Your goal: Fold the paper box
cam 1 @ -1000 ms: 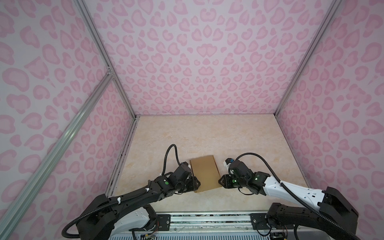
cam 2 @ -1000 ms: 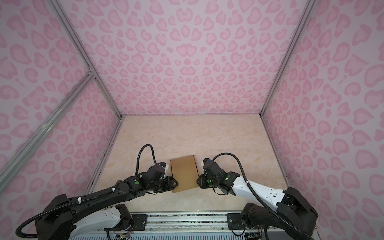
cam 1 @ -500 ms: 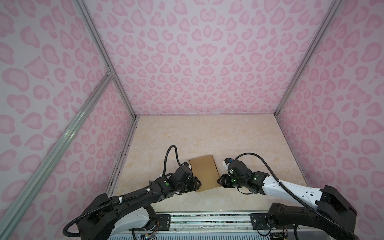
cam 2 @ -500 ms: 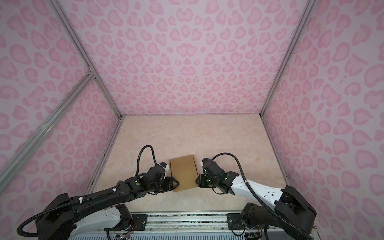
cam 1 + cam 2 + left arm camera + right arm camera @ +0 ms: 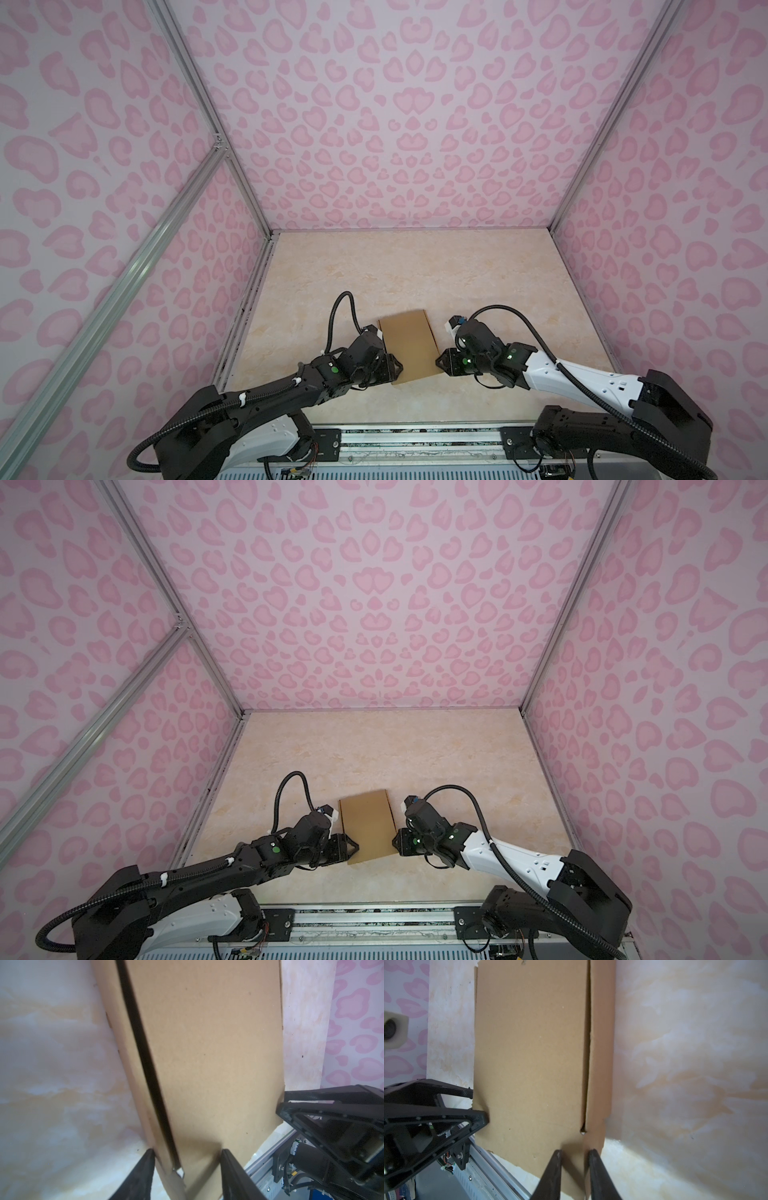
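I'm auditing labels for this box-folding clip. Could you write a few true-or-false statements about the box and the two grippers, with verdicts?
1. The paper box sits between the left gripper and the right gripper. True.
2. The paper box is white. False: it is plain brown cardboard.
3. In the left wrist view, cardboard shows between the left gripper's fingers. True.
4. The right gripper hangs by the far wall, well away from the box. False: it is at the box's near right corner.
5. A second box stands on the table. False: only one box is in view.
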Robot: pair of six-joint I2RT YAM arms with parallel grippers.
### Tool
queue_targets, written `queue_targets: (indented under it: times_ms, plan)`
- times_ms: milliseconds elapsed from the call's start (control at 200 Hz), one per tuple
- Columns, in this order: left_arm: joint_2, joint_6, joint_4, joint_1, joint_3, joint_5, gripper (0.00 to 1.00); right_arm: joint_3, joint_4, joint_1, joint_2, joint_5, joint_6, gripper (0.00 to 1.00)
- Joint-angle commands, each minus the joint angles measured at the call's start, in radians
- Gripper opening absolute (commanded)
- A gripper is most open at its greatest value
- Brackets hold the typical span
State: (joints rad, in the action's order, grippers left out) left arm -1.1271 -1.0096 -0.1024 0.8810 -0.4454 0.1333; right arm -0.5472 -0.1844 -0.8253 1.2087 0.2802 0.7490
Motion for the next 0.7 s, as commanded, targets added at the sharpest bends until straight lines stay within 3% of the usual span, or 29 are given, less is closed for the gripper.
queue_targets:
  times_ms: [0,700]
  plan:
    - [0.004,-0.01,0.031,0.001,-0.001,-0.014,0.54,-0.005,0.015,-0.001,0.005,-0.009,-0.006,0.25]
    - [-0.022,-0.031,0.062,0.036,-0.013,-0.067,0.52,-0.008,0.022,-0.002,0.008,-0.007,-0.001,0.24]
